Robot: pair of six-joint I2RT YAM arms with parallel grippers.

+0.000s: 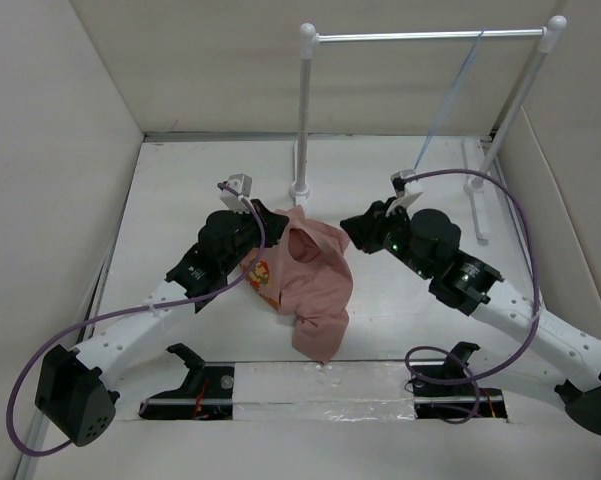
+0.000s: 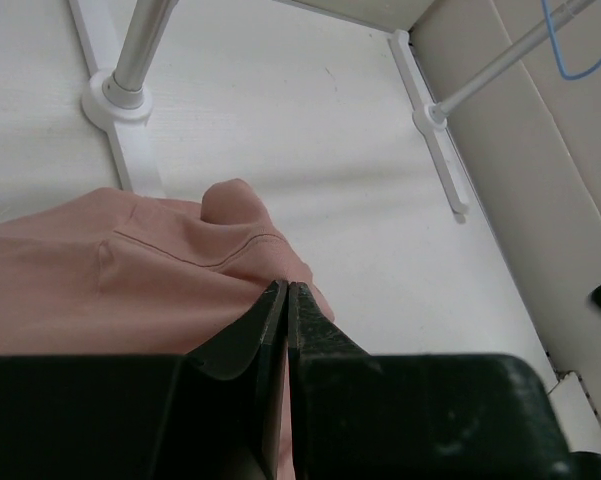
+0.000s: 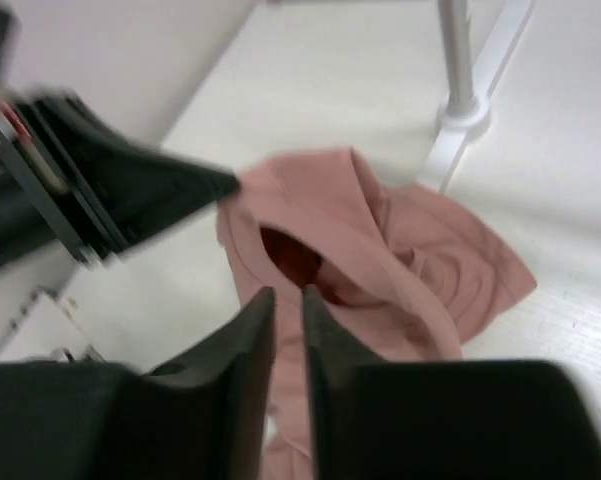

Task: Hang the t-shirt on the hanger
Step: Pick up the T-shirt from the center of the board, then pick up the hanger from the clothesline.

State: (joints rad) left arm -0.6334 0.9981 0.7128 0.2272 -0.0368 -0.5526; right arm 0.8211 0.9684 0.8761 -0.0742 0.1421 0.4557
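Left wrist view shows your left gripper (image 2: 286,290) pinched shut on an edge of the t-shirt (image 2: 100,290), which hangs down from it above the table (image 2: 330,150). Your right gripper (image 3: 284,296) is barely ajar beside it, holding nothing; the hanger (image 1: 449,100) hangs from the rack (image 1: 430,36).

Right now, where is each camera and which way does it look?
Top: above, behind the robot, looking down on the table; left arm, right arm show.
Left wrist: on the left arm, looking past the left gripper, shut on the shirt, toward the rack and hanger.
Right wrist: on the right arm, looking past the right gripper down at the shirt.
Shared: all see the shirt and rack.
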